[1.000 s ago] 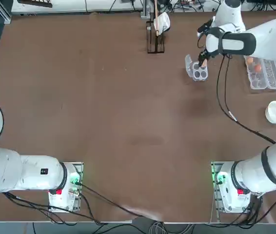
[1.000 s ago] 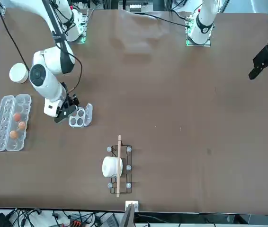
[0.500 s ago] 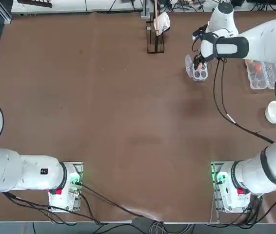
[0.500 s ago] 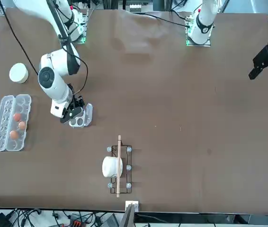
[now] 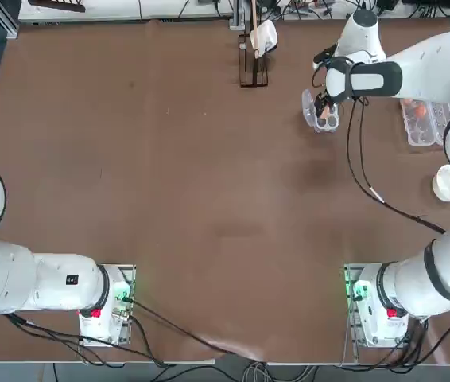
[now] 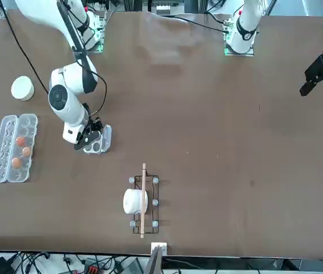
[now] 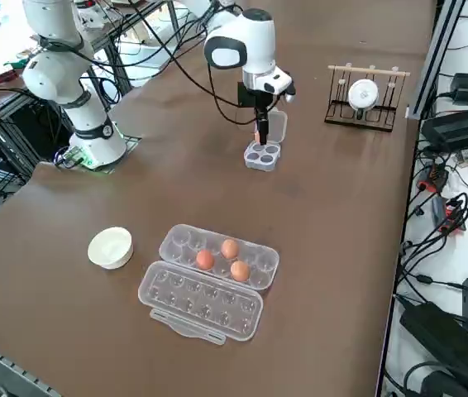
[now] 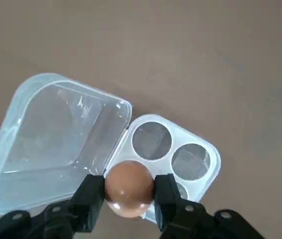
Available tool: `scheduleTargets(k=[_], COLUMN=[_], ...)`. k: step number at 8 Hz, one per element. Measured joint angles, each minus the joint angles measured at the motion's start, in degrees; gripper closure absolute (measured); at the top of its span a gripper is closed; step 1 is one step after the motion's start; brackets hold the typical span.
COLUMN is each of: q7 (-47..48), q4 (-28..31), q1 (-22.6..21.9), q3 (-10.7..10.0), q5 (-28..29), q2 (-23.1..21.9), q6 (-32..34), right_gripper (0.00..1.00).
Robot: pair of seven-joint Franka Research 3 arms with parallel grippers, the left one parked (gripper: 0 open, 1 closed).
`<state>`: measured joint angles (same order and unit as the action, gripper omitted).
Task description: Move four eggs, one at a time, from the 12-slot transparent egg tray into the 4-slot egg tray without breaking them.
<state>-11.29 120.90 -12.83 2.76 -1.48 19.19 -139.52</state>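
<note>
My table (image 5: pixel 169 199) is a plain brown top. Just under my right gripper (image 8: pixel 129 191) sits the 4-slot egg tray (image 8: pixel 173 154), lid flap open upright beside it. Off to my hand's right lies the 12-slot transparent egg tray (image 7: pixel 217 260), lid open, and nearer my base a white bowl (image 7: pixel 110 247). To my hand's left stands a small wire rack (image 5: pixel 253 68).

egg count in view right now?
4. Three eggs sit in the 12-slot transparent egg tray. One egg is gripped in the right pincer above the 4-slot egg tray.
</note>
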Motion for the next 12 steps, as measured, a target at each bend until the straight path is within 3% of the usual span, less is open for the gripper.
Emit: scheduleTargets(k=[10,12], q7=[0.1,0.1], q4=[0.0,0.0], q1=[0.0,0.0], q3=[-0.1,-0.1], q5=[0.0,0.0], q2=[1.3,1.5], q6=[-0.3,0.0], right_gripper=[0.42,0.33])
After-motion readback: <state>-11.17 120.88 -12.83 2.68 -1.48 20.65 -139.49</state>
